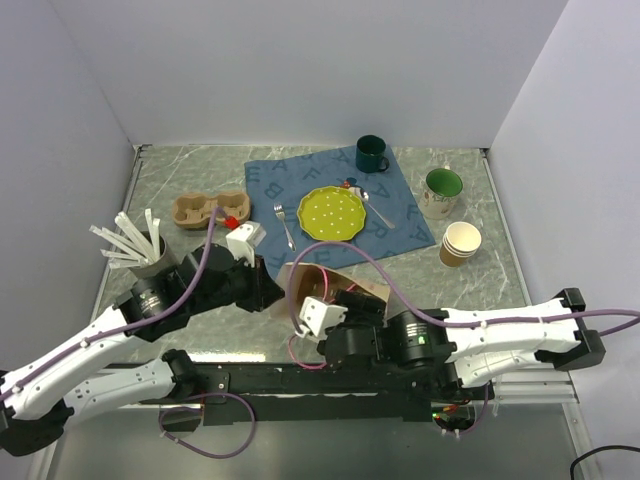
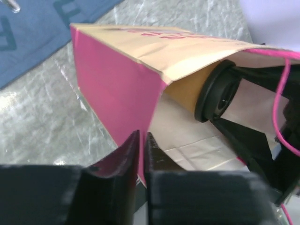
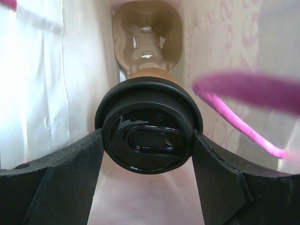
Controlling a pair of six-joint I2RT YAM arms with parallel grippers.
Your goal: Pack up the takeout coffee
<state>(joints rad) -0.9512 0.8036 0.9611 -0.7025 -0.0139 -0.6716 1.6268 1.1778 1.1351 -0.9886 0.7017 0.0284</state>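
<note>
A pink paper bag (image 1: 318, 272) stands upright near the table's front, mouth up. My left gripper (image 2: 142, 136) is shut on the bag's pink side wall (image 2: 117, 89) at the mouth edge. My right gripper (image 3: 147, 136) is inside the bag, its fingers (image 3: 70, 178) shut on the black lid of the takeout coffee (image 3: 149, 124), which is held sideways. The lid also shows in the left wrist view (image 2: 216, 91). A cardboard cup carrier (image 3: 147, 33) sits at the bag's bottom, just beyond the cup's base.
A second cardboard carrier (image 1: 207, 210) and a cup of white sticks (image 1: 140, 248) stand at the left. A blue cloth (image 1: 400, 225) holds a yellow-green plate (image 1: 332, 212), fork (image 1: 286, 225), spoon (image 1: 378, 208) and dark green mug (image 1: 372, 153). Stacked tan cups (image 1: 460, 243) and another mug (image 1: 441, 190) stand at the right.
</note>
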